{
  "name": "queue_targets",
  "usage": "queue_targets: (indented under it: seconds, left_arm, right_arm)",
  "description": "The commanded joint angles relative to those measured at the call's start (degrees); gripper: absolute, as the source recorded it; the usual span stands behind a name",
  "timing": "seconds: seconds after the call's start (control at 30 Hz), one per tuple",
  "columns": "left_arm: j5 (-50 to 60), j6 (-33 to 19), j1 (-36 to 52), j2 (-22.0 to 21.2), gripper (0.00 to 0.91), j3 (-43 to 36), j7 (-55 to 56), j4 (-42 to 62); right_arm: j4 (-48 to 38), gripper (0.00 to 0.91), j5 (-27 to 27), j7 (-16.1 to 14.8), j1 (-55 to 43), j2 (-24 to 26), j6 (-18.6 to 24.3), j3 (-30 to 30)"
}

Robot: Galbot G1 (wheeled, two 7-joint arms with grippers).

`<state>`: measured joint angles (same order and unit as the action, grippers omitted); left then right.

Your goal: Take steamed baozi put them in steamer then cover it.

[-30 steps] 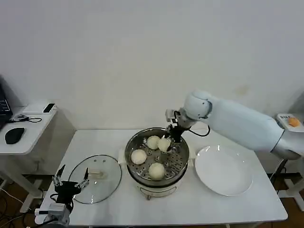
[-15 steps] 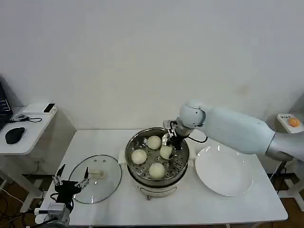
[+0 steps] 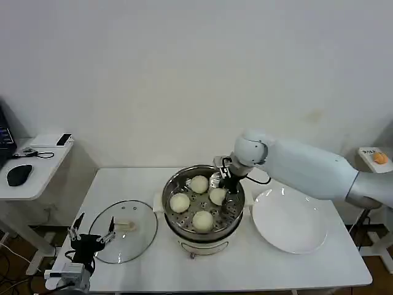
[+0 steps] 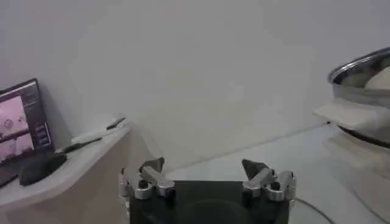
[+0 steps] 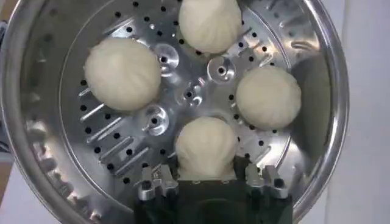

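We're seeing the right hand (image 5: 206, 178) setting the fourth baozi (image 5: 206, 148) on the steamer (image 3: 179, 230) tray, fingers probably gripping it, hard to confirm. Buns look soft, light, squashable. The left hand (image 4: 207, 173) is idling open near the glass cover (image 3: 144, 236) on the counter (image 3: 258, 264); grab its smooth bar handle (image 3: 124, 226).

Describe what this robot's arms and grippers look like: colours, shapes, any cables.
The right arm is a thick, smooth, glossy white shell with a rounded ball-like wrist joint; a thin black cable loops beside the wrist. The right gripper is small and black, with silver metal brackets and screws at the finger bases. The left gripper has a black body, silver bolted brackets and dark, pointed fingertips.
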<state>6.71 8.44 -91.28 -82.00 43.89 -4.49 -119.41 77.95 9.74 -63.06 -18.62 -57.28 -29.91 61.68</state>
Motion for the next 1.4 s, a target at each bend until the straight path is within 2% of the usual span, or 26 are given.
queue_targets:
  seconds: [0.03,0.27,0.5,0.6,0.73,0.77,0.83,0.87,0.93,1.0,1.03,1.07,1.13,1.17,1.23,1.3,1.4]
  left_arm:
    - [0.0,0.0,-0.2,-0.1,0.907,0.0,0.0,-0.3]
    - [0.1,0.0,-0.3,-0.2,0.907,0.1,0.0,-0.6]
    - [0.2,0.0,-0.5,-0.4,0.907,-0.1,0.0,-0.9]
    - [0.2,0.0,-0.5,-0.5,0.907,-0.1,-0.1,-1.4]
    - [0.1,0.1,-0.3,-0.5,0.907,0.0,0.2,-1.4]
    - [0.1,0.0,-0.2,-0.5,0.907,0.0,0.3,-1.2]
    - [0.0,-0.1,0.0,-0.3,0.907,-0.1,0.7,-0.8]
    - [-0.1,-0.3,0.2,-0.1,0.907,-0.3,1.2,-0.6]
    - [-0.9,-0.5,0.5,0.0,0.907,-0.3,1.4,-0.4]
    - [-1.0,-0.8,0.6,0.3,0.907,-0.4,1.3,-0.5]
    - [-1.0,-0.7,0.5,0.5,0.907,-0.5,1.3,-0.7]
    - [-1.0,-0.7,0.3,0.8,0.907,-0.7,1.3,-0.9]
    - [-1.0,-0.9,0.4,1.0,0.907,-0.9,2.0,-1.0]
    - [-1.0,-1.7,0.7,1.0,0.907,-1.0,2.8,-0.8]
    - [-1.0,-3.5,1.1,1.0,0.907,-0.9,2.8,-0.5]
    - [-0.9,-3.4,1.4,1.2,0.907,-1.1,3.3,-0.5]
    - [0.2,-4.4,1.6,1.3,0.907,-1.2,2.3,-0.1]
  right_arm:
    - [0.0,0.907,-0.1,0.8,0.1,0.2,0.0,-0.2]
    - [1.2,0.907,0.7,1.4,-0.4,1.4,0.2,-1.3]
    - [5.1,0.907,2.5,1.4,-1.3,6.0,0.0,-3.4]
    - [7.6,0.907,4.8,1.3,-1.8,8.9,0.1,-6.0]
    - [11.4,0.907,7.1,2.1,0.8,13.9,0.2,-13.1]
    - [13.0,0.907,8.5,4.1,4.0,16.2,1.1,-18.7]
    - [14.2,0.907,11.2,6.9,8.0,18.0,1.8,-25.9]
    - [14.8,0.907,13.9,10.3,10.8,19.3,2.5,-30.9]
    - [15.4,0.907,15.2,12.8,14.6,20.3,3.7,-34.9]
    - [16.7,0.907,18.1,22.7,21.8,22.0,8.0,-41.3]
    - [17.1,0.907,19.5,26.4,23.4,22.4,8.5,-42.5]
    - [18.0,0.907,21.8,30.3,26.4,22.8,9.3,-46.9]
    - [19.3,0.907,23.3,34.0,31.2,22.9,9.8,-53.4]
    - [20.8,0.907,24.6,36.1,35.7,22.8,9.8,-58.6]
    - [23.2,0.907,25.1,38.0,42.4,22.7,10.2,-64.3]
    - [26.5,0.907,25.7,40.2,51.8,22.6,11.2,-73.6]
    - [30.6,0.907,26.2,45.2,64.1,22.2,13.6,-83.8]
